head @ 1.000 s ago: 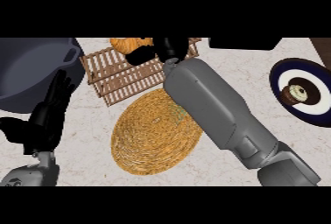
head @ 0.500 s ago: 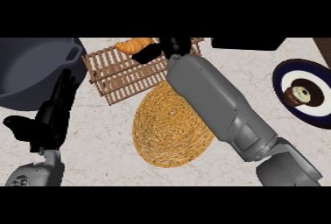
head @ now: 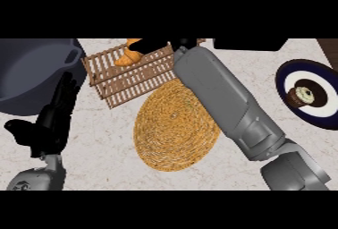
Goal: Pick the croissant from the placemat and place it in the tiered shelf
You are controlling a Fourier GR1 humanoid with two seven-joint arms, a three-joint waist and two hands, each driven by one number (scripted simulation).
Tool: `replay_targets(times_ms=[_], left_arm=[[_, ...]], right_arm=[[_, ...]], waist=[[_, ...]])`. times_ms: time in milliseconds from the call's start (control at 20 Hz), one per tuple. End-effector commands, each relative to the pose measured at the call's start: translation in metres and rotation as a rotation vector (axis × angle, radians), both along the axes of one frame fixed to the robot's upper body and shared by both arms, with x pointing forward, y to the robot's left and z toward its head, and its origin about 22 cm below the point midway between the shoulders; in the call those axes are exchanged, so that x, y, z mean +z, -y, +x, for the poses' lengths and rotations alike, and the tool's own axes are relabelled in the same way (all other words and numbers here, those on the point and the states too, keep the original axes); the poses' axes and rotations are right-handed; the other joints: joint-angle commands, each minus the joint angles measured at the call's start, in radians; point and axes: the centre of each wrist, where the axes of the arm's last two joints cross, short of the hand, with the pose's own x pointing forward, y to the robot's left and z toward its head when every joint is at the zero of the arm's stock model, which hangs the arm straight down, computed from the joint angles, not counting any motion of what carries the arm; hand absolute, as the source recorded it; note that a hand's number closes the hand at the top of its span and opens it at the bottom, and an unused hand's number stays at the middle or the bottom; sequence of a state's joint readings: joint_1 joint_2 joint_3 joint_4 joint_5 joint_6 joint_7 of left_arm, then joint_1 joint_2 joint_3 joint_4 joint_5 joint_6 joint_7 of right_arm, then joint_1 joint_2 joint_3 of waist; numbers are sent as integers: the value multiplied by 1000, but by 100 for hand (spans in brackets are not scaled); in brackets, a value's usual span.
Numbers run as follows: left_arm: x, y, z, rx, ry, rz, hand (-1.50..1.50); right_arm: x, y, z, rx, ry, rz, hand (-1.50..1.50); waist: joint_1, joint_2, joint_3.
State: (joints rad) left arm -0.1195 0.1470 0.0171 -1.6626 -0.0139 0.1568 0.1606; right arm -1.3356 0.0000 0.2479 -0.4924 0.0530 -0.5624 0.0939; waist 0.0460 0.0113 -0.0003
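Over shelf (head: 135, 76) — croissant (head: 128, 57), unlabelled

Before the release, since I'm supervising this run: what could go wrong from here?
The croissant sits at the far edge of the slatted shelf, so once freed it might slip off. The right hand hides much of it, so its seating is unclear. Pulling back, the forearm could brush the shelf or the placemat.

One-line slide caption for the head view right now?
Right hand holds the croissant over the slatted shelf, placemat bare, left hand resting open.
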Motion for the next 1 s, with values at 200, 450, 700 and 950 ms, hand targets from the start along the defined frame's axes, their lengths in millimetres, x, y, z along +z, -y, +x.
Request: replay_targets(times_ms=[200, 450, 700, 950], left_arm=[[-19, -16, -10, 53, -12, 9, 0], [2, -39, -15, 85, -16, 20, 0], [-3, -26, -15, 68, -20, -5, 0], [9, -17, -11, 49, -20, -10, 0]], right_arm=[[23, 29, 8, -132, 3, 154, -150], [33, 116, 20, -234, -58, 179, -150], [35, 157, 2, -201, -76, 161, -150], [40, 212, -20, -167, -74, 171, -150]], waist=[[-46, -14, 0], [-66, -22, 1], [-67, -20, 0], [-59, -17, 1]])
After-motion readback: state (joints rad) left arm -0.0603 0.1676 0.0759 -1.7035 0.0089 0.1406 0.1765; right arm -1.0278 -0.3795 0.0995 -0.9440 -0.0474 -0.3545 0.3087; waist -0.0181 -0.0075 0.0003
